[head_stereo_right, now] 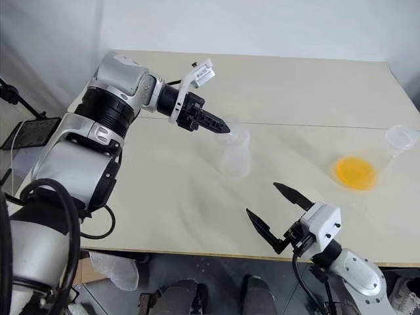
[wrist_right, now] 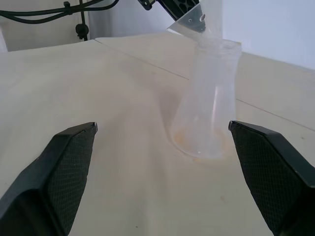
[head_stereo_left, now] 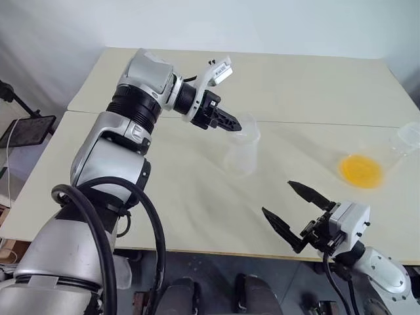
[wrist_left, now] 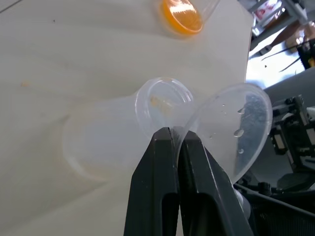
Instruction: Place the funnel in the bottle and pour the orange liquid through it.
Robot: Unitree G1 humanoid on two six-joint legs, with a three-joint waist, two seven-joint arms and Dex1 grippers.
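No text legible — no labels, no numbers.

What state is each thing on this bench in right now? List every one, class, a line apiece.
funnel: tilted, pinched at its rim, not seated in the bottle.
bottle: upright, mouth open, near empty.
flask: upright, holding the orange liquid.
left gripper: shut on the funnel.
right gripper: open, holding nothing.

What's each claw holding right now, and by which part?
Left claw pinches the funnel by its rim, at the bottle mouth. Right claw is open, holding nothing.
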